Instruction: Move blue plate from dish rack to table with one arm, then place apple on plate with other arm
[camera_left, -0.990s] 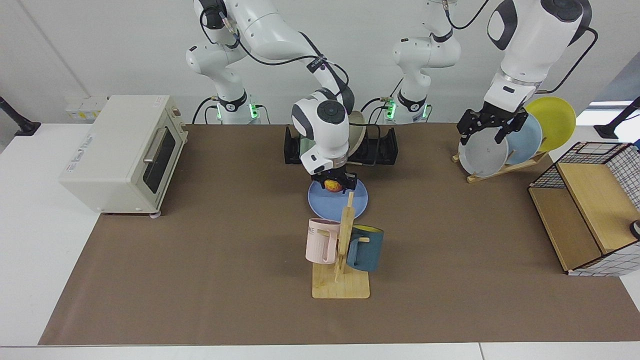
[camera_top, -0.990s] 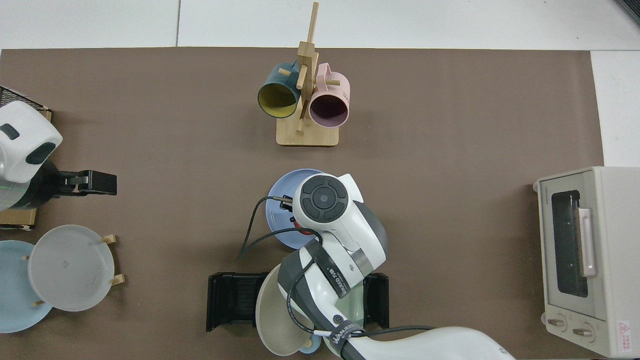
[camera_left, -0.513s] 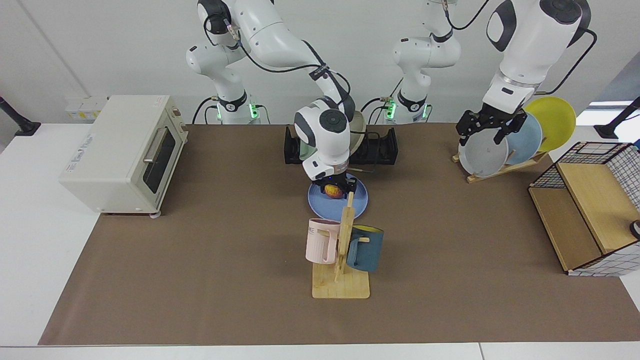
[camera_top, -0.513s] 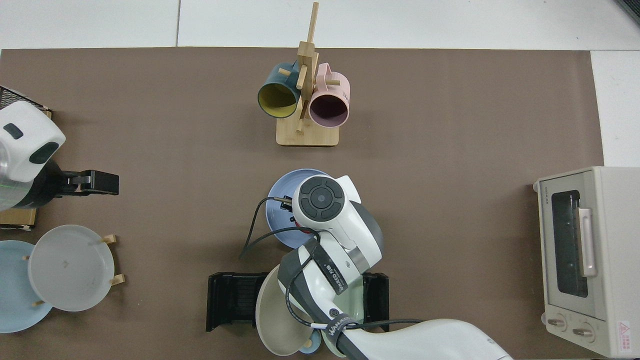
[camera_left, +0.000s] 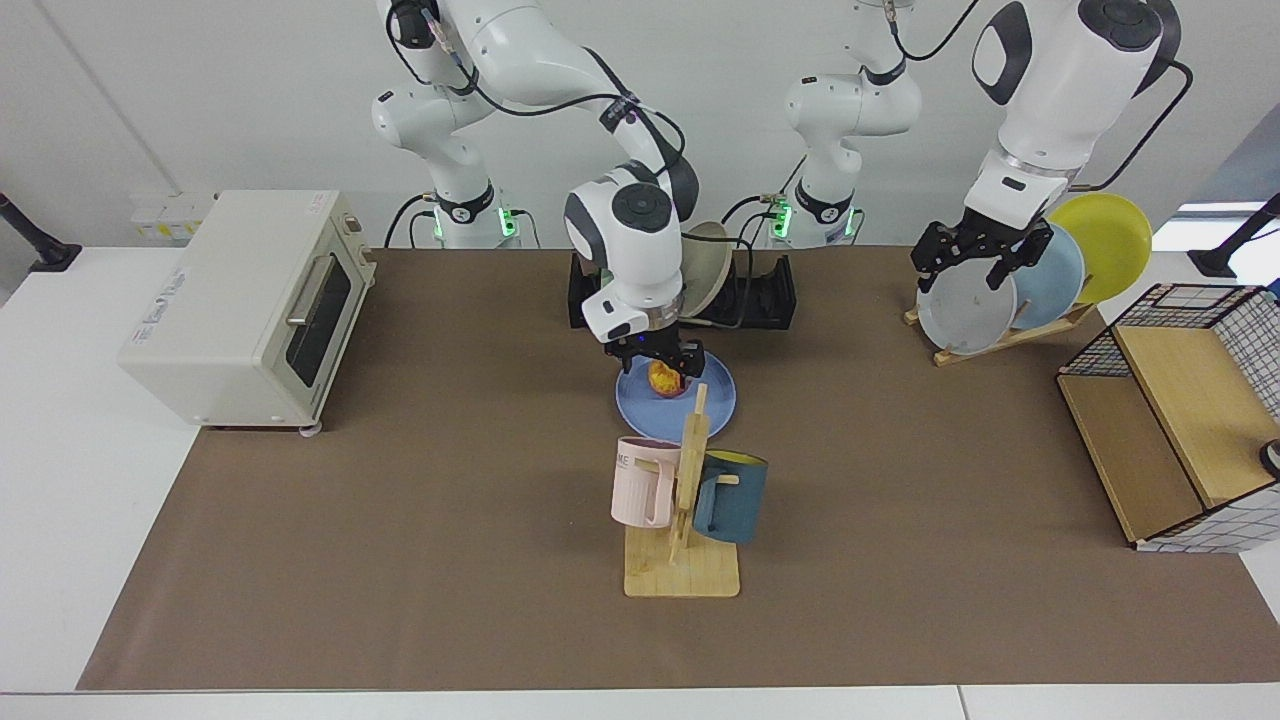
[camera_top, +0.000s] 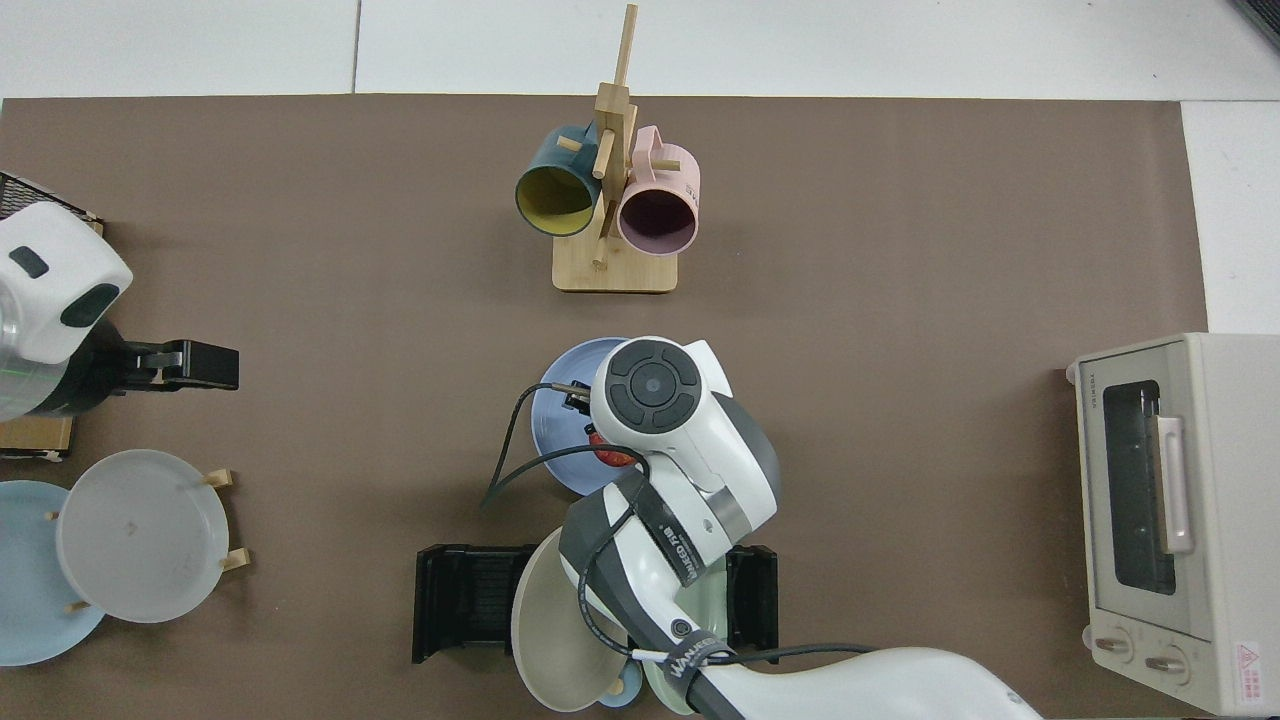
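The blue plate (camera_left: 705, 410) lies flat on the brown mat of the table (camera_left: 400, 520), just in front of the black dish rack (camera_left: 765, 295). The red and yellow apple (camera_left: 662, 380) rests on the plate. My right gripper (camera_left: 664, 364) hangs open just above the apple, its fingertips apart on either side. In the top view the right hand hides most of the blue plate (camera_top: 555, 420) and all but a red sliver of the apple (camera_top: 612, 457). My left gripper (camera_left: 968, 262) waits open, up over the grey plate at the wooden plate stand.
A wooden mug stand (camera_left: 682, 520) with a pink and a dark blue mug stands close in front of the plate. A toaster oven (camera_left: 250, 305), a plate stand (camera_left: 1000, 335) with three plates and a wire-and-wood shelf (camera_left: 1180, 420) stand around. A beige plate (camera_left: 705, 265) leans in the rack.
My right gripper lowered the apple onto the blue plate, opened, and has risen a little. The apple stays on the plate. The left arm has barely moved.
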